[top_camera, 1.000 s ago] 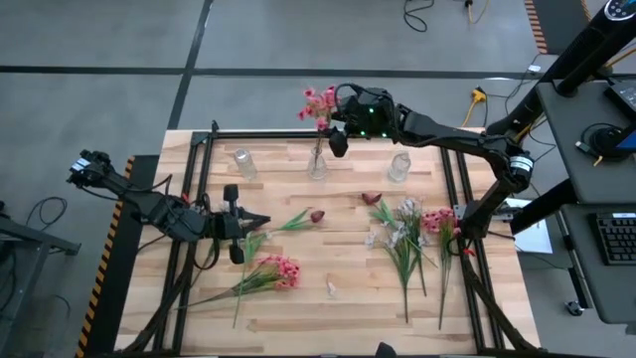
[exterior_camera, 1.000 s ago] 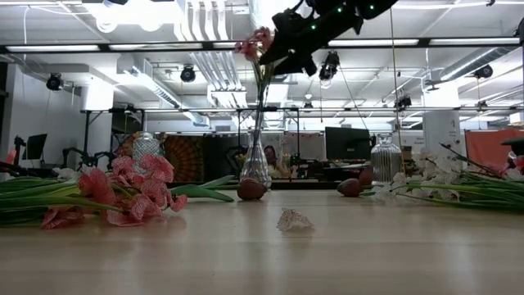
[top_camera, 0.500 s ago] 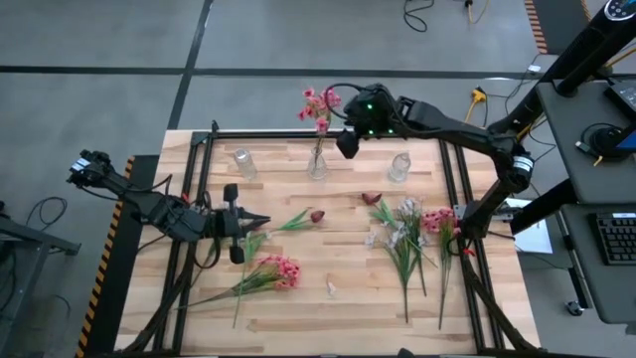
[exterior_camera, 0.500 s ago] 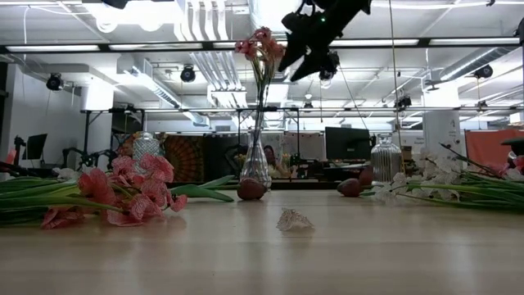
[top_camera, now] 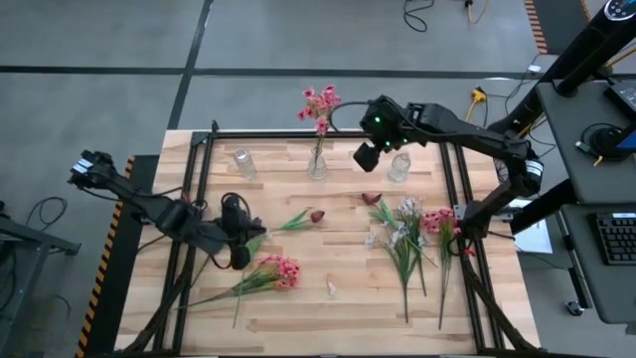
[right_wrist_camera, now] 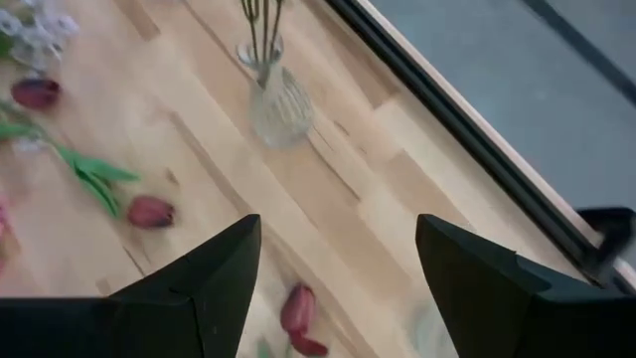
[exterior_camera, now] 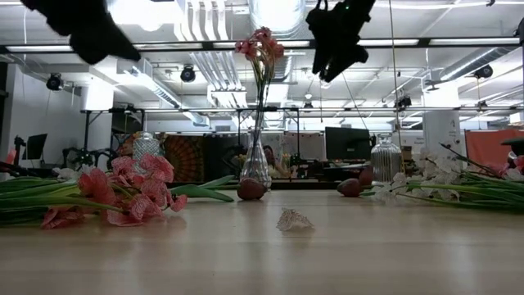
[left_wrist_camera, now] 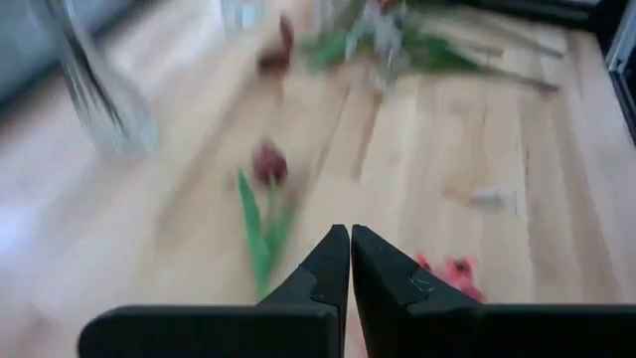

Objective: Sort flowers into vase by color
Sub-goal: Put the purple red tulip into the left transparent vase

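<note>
With pink blooms (top_camera: 320, 102) standing in the middle vase (top_camera: 317, 165) and tulip buds (top_camera: 317, 215) lying on the desk (top_camera: 298, 298), we held the right claw (top_camera: 364, 157) wide open, empty, still moving, tilted and high over the desk; the left claw (top_camera: 241, 261) stayed shut, empty.

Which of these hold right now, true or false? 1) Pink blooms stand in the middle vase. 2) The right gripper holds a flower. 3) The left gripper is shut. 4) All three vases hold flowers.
1) True: pink blooms stand in the middle vase.
2) False: the right gripper is open and empty, raised between the middle vase and the right vase.
3) True: the left gripper is shut.
4) False: the left vase and right vase are empty.
</note>
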You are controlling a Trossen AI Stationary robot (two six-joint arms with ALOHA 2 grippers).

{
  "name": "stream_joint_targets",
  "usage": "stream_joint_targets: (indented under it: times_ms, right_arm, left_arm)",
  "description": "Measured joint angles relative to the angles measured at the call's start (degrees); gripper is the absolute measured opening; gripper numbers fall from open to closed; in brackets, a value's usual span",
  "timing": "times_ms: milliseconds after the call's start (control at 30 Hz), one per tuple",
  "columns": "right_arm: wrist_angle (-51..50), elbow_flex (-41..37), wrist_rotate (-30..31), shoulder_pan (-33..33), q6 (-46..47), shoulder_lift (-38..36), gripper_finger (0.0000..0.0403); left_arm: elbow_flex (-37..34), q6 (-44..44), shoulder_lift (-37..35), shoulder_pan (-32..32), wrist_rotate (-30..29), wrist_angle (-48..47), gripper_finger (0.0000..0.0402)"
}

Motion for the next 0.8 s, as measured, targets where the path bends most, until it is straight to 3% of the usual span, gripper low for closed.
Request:
stream_joint_targets:
  times_ms: [267, 467, 533, 633, 800]
  right_arm:
    - [-3.2, -0.6, 4.5, 6.4, 2.4, -1.1, 0.0244]
    - [-3.3, -1.0, 5.4, 11.9, 3.1, -1.1, 0.0242]
    - [-3.3, -1.0, 5.4, 13.8, 3.1, -1.1, 0.0242]
    - [-3.3, -1.0, 5.4, 16.2, 2.9, -1.2, 0.0239]
    - [-3.3, -1.0, 5.4, 19.5, 1.7, -1.2, 0.0237]
  left_arm:
    - [0.0, -25.1, 3.4, 0.0, 18.2, -2.4, 0.0]
    - [0.0, -45.0, 8.2, -4.1, 25.6, -2.5, 0.0]
    - [1.1, -50.3, 10.3, -7.1, 25.8, -3.3, 0.0]
    - [4.6, -56.2, 13.8, -11.8, 21.0, -6.0, 0.0]
    - [13.1, -67.0, 21.6, -15.5, 16.4, -18.2, 0.0]
